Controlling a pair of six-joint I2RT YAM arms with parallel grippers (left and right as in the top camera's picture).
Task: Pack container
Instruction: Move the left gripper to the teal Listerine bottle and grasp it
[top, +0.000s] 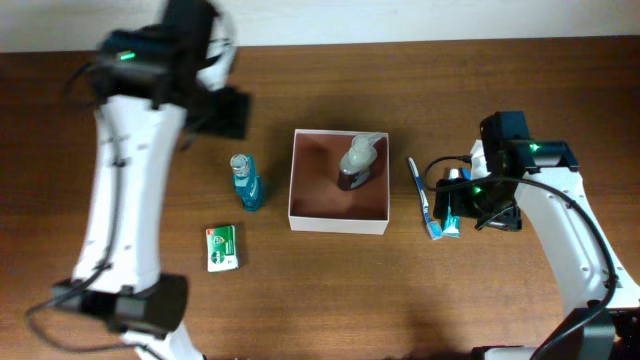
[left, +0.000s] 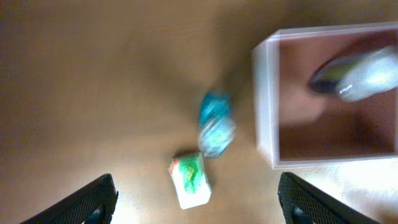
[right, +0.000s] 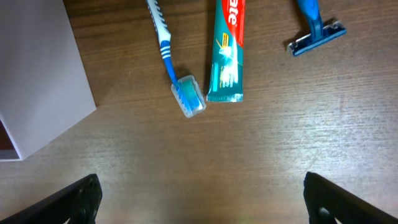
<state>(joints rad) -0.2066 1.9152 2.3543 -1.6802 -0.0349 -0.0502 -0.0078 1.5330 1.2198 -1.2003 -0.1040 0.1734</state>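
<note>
Container (top: 340, 180): sits flat and open near the middle of the worktop (top: 400, 300), a little toward the far edge. White walls, reddish-brown floor.

Inside it: one dark bottle with a grey pump top (top: 355, 165), standing upright in the far right part of the box. The rest of the floor is bare.

Left-edge side of the container:
- teal bottle (top: 247, 182) standing on the wood, close to the box wall but apart from it
- green-and-white packet (top: 222, 247) toward the near edge from that bottle, not touching it

Right-edge side of the container:
- blue-and-white toothbrush (top: 421, 195) alongside the wall, with a clear cap over the bristles
- toothpaste tube (right: 227, 56) just beyond the toothbrush, its crimped end next to the capped head; I cannot tell whether they touch
- blue razor (right: 316, 28) further toward the right edge, apart from the tube

Left fingers (left: 93, 202): spread wide, nothing between them, high over the teal bottle and the packet. The left wrist view is blurred.

Right fingers (right: 74, 199): spread wide, empty, above bare wood just to the near-edge side of the toothbrush and the tube.
</note>
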